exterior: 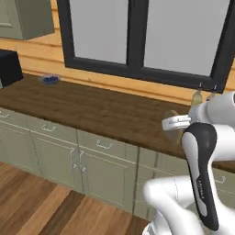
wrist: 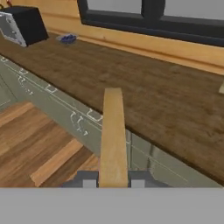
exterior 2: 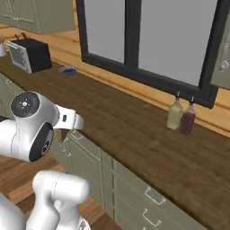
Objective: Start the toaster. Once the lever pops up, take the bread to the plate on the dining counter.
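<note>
Pinching the bread (wrist: 113, 131) edge-on, the gripper (wrist: 113, 178) carries the slice above the bench (wrist: 166, 100) front, well apart from the toaster (wrist: 22, 25) oven. Light, stiff toast probably crumbles easily; a gentle hold across its flat faces suits it.

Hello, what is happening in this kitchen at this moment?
The robot's end effector is shut on the bread, a thin tan slice seen edge-on in the hand view, held above the edge of the dark wood worktop and its drawers. A toaster oven stands far back on that worktop, near a small blue thing. Two bottles stand under the window. The bread is thus out of the toaster and not yet on any plate.
</note>
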Tool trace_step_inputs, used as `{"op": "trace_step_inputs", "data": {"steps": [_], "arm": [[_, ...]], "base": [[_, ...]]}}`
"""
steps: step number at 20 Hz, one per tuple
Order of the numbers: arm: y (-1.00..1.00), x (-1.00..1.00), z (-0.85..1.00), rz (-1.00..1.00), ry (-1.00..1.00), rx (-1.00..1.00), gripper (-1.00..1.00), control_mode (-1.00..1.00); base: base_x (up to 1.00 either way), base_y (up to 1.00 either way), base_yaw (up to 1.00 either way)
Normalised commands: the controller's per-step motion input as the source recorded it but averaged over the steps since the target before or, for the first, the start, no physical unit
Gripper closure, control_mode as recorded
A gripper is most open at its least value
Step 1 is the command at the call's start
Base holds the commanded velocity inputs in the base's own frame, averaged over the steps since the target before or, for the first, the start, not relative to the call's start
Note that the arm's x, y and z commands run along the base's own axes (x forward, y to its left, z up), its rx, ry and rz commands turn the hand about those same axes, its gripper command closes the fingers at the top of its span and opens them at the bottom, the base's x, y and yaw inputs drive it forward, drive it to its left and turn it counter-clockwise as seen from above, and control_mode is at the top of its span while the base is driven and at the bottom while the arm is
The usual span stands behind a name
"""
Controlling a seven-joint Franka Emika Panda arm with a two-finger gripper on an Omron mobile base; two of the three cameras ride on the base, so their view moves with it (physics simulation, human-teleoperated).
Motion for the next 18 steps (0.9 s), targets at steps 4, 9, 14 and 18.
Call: {"op": "trace_step_inputs", "data": {"steps": [4, 9, 14, 18], "arm": [[0.0, 0.0, 0.0, 0.0, 0.0, 0.0, 1.0, 1.0], [0.0, 0.0, 0.0, 0.0, 0.0, 0.0, 1.0, 1.0], [0.0, 0.0, 0.0, 0.0, 0.0, 0.0, 1.0, 1.0], [0.0, 0.0, 0.0, 0.0, 0.0, 0.0, 1.0, 1.0]], "base": [[-0.13, 0.53, 0.93], [-0.03, 0.4, 0.95], [0.0, 0.23, 0.9], [0.0, 0.21, 0.86]]}}
